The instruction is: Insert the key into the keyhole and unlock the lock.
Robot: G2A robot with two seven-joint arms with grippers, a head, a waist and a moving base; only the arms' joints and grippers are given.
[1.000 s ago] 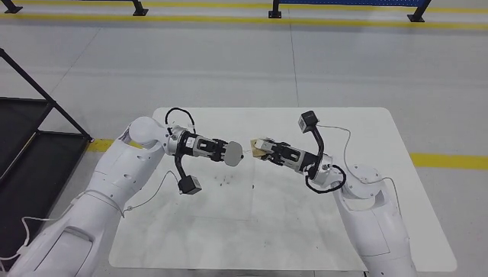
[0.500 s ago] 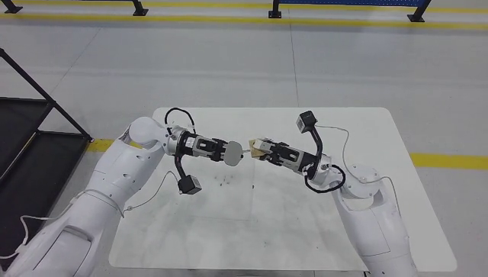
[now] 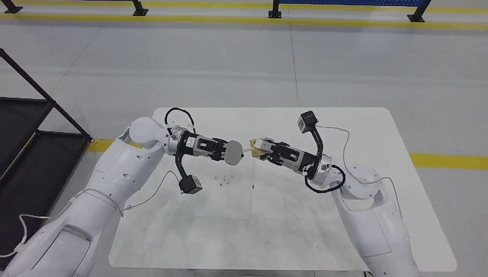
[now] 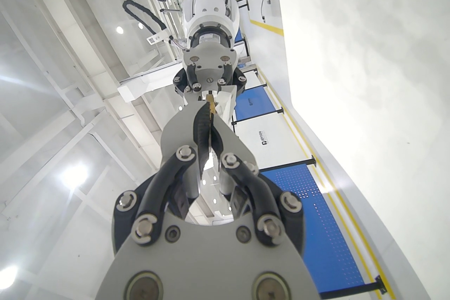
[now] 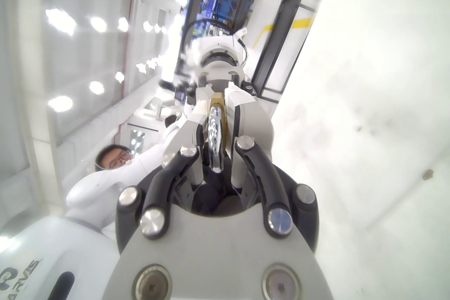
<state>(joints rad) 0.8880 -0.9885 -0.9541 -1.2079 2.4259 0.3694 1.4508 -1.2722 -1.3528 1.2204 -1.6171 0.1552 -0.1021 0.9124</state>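
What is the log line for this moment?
left gripper: shut on key | right gripper: shut on lock | both above table | key tip at lock, insertion unclear

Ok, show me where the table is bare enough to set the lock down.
Bare table: the near middle between both arms, and the far strip behind the grippers. Crowded: the centre, where left gripper and right gripper face each other.

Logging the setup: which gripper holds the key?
The left gripper, pinching the thin key that points toward the other arm; the right gripper clamps the padlock.
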